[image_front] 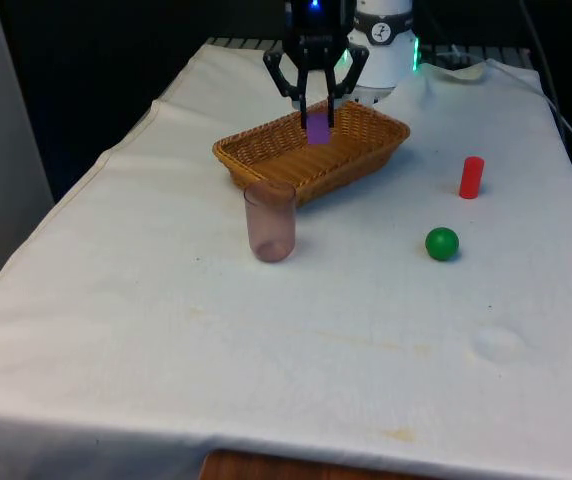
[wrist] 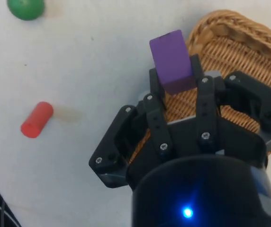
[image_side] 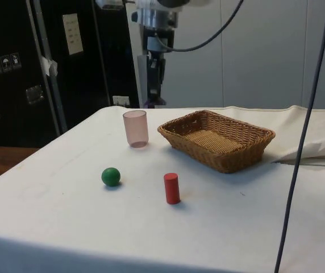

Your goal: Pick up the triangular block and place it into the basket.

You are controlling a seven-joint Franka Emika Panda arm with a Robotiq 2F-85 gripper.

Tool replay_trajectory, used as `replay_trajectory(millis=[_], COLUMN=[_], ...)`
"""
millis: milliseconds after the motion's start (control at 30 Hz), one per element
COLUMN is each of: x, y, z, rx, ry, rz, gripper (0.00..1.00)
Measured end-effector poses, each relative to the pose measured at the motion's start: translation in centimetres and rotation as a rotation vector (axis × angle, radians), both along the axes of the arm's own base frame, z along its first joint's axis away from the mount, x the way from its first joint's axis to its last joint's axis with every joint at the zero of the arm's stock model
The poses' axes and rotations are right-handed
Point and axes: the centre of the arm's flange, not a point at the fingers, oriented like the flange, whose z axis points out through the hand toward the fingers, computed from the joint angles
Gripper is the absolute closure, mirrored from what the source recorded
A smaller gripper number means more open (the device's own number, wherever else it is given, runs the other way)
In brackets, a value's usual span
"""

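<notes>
A purple block (image_front: 319,129) hangs pinched between the fingers of my black gripper (image_front: 318,118), which is shut on it. In the wrist view the purple block (wrist: 172,61) sticks out past the fingertips (wrist: 157,87), over the rim of the wicker basket (wrist: 249,42) where it meets the cloth. The basket (image_front: 311,187) lies in the far middle of the table, and the gripper hovers above its near side. From the side, the gripper (image_side: 151,94) is well above the table, with the basket (image_side: 225,162) low on the cloth.
A translucent pink cup (image_front: 270,221) stands upright just in front of the basket. A red cylinder (image_front: 472,177) and a green ball (image_front: 442,243) sit on the cloth towards the front view's right. A cable (image_side: 299,148) hangs beside the basket in the side view.
</notes>
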Motion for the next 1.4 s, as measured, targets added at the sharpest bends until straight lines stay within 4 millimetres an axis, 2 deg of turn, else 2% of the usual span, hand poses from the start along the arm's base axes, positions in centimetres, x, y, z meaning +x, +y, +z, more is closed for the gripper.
replay_trajectory(millis=[367,767,1200,1400], x=[-2.3,-6.3,-11.3,-12.8], y=[-1.8,-4.1,-4.4,-4.1], z=[-2.0,-5.1,-9.1,-10.4], rx=[-0.019,-0.049,-0.079,-0.094], ry=[-0.004,-0.005,0.014,0.022], rz=[0.001,0.001,-0.003,-0.003], gripper=[0.67,0.67,0.67,0.67])
